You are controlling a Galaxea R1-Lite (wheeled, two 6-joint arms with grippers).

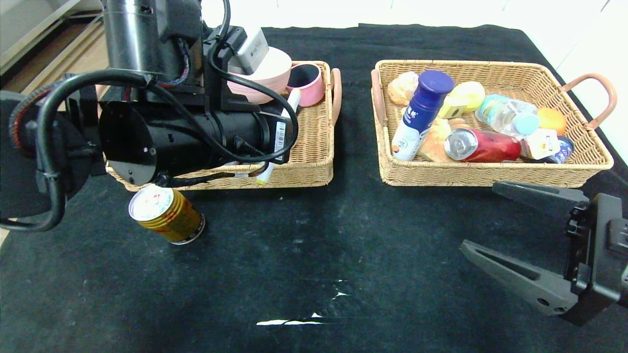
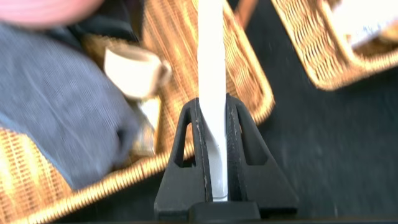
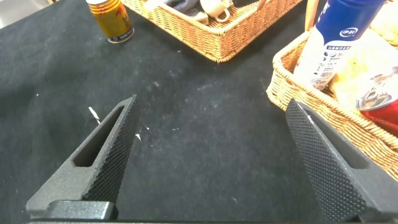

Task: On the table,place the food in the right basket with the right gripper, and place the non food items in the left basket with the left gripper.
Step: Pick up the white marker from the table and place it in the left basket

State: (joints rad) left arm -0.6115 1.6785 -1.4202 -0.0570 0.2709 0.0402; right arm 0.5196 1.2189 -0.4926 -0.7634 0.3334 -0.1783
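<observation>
Two wicker baskets sit toward the far edge of the black-covered table (image 1: 314, 255), one on each side. Over the left basket (image 1: 309, 162) hangs the left gripper (image 2: 213, 155), its fingers clenched on a slim white pen-like stick (image 2: 210, 74) that runs straight up between the pads and out past the tips; the head view shows the stick's lower end (image 1: 265, 175) at the basket's near rim. That basket also holds one pink bowl (image 1: 267, 73), one pink cup (image 1: 308, 83), and, in the left wrist view, a small white cup (image 2: 134, 70) beside grey cloth (image 2: 68, 106). One gold can (image 1: 167, 214) stands alone on the table just in front of the left basket's near-left corner, well apart from both grippers. The right basket (image 1: 490, 174) holds one blue-capped white bottle (image 1: 419, 115), one red can (image 1: 483, 145), one clear water bottle (image 1: 508, 116), bread and several smaller packets I cannot count. Near the table's right edge, in front of that basket, the right gripper (image 1: 483, 220) hovers with fingers spread wide, grasping nothing.
</observation>
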